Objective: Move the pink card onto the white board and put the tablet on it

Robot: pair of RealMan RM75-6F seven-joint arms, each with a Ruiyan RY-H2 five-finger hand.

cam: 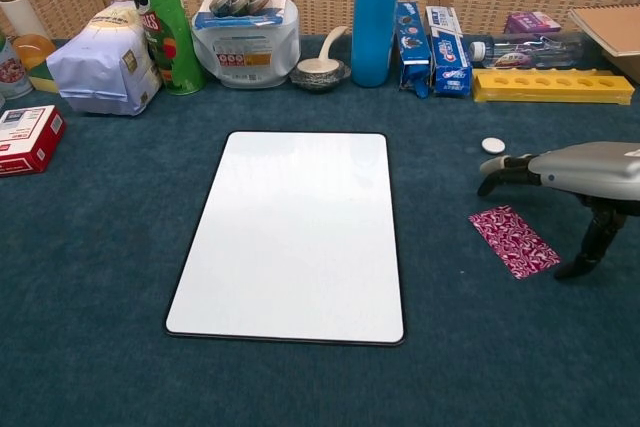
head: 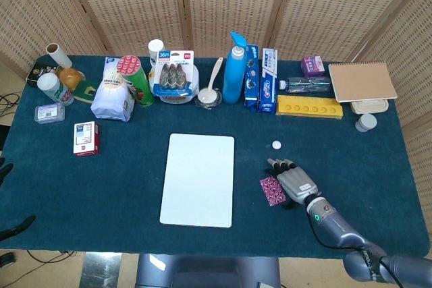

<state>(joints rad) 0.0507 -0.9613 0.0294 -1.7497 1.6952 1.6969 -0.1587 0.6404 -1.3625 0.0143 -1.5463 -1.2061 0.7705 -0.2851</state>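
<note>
We found the pink card (cam: pixel 514 240) lying flat on the blue cloth, just below and to the inner side of our right hand (cam: pixel 590 172), toward the white board (cam: pixel 290 232). In the chest view the hand hovered above the card's far corner with its fingers (cam: pixel 500 169) spread and lightly bent, holding nothing, and its thumb reached down to the cloth just beside the card's outer edge. The card's long axis ran diagonally, from the fingertips back toward the wrist. The head view agreed: the card (head: pixel 272 190) lay beside the palm (head: pixel 295 182) on the board side, touching it or nearly so.

The tablet (head: pixel 276 145), a small white disc, rested on the cloth just beyond the fingertips, apart from the card. Our right hand was by far the nearer; of the left we saw only dark fingertips (head: pixel 17 224) at the table's edge, too little to tell their state.

We judged the thin card hard to lift from soft cloth, likely needing a slide or an edge pinch. Bare cloth lay between card and board, and the board (head: pixel 198 179) itself carried nothing.
</note>
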